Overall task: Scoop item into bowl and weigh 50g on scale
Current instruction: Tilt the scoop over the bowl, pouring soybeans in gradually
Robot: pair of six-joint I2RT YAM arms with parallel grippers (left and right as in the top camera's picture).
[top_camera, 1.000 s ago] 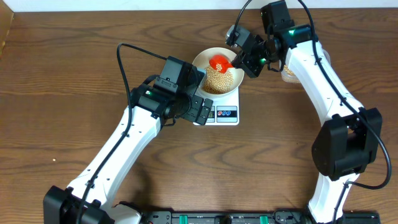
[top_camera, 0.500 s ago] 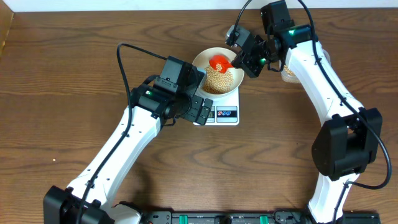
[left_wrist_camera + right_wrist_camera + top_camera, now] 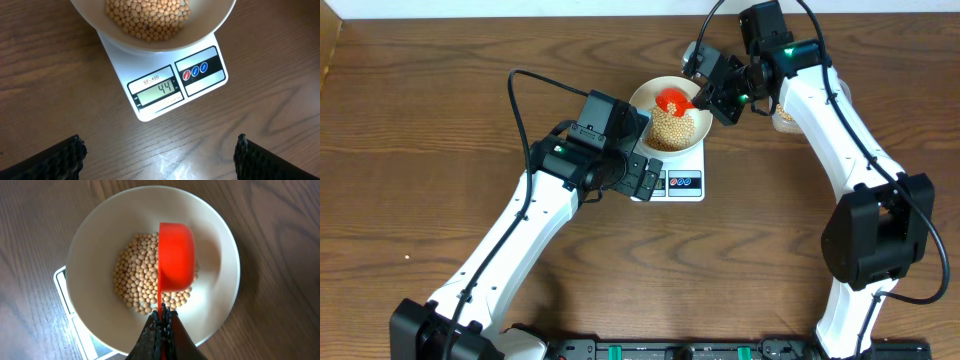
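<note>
The right gripper is clenched on the handle of the red scoop, which is tipped sideways over the bowl. The left gripper hangs spread and empty near the scale. The display reads 44, so tap out the beans a few at a time toward 50. The bowl sits on the scale with beans pooled at its bottom. Whether the scoop holds any cannot be told.

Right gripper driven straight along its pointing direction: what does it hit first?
Probably the beans in the bowl: the right gripper, shut on the red scoop, points down into it, so the scoop lands first. Clearance unclear.
</note>
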